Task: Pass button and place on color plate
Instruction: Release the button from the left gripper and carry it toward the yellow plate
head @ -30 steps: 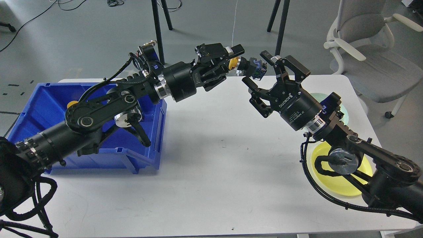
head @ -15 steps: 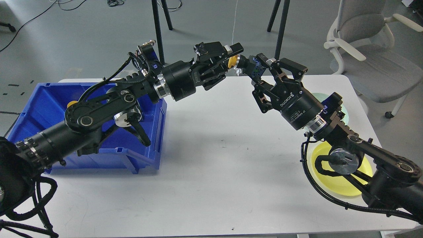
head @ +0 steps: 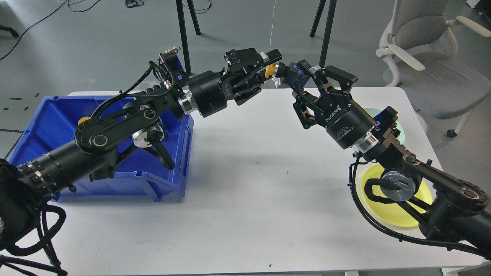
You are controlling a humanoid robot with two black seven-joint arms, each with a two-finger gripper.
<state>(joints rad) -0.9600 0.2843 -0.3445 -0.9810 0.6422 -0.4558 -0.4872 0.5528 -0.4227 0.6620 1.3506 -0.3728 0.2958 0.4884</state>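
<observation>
Button [head: 271, 71]: yellow, 12 o'clock, above table, pinched by left gripper [head: 269, 66].
Right gripper [head: 307, 78]: closing around button's dark end; grip unclear.
Remaining: release, carry to yellow plate [head: 395, 214], 4 o'clock.

Yellow plate [head: 387, 214]: partly hidden by right arm links and cable. Pale green plate [head: 399, 128]: mostly hidden behind right wrist, only rim shows. Button [head: 271, 71]: yellow cap edge, silver collar and dark rear body visible btwn the two grippers. Blue bin [head: 46, 122]: interior largely blocked by left arm. Chair [head: 429, 57] cut off at top/right edges.
</observation>
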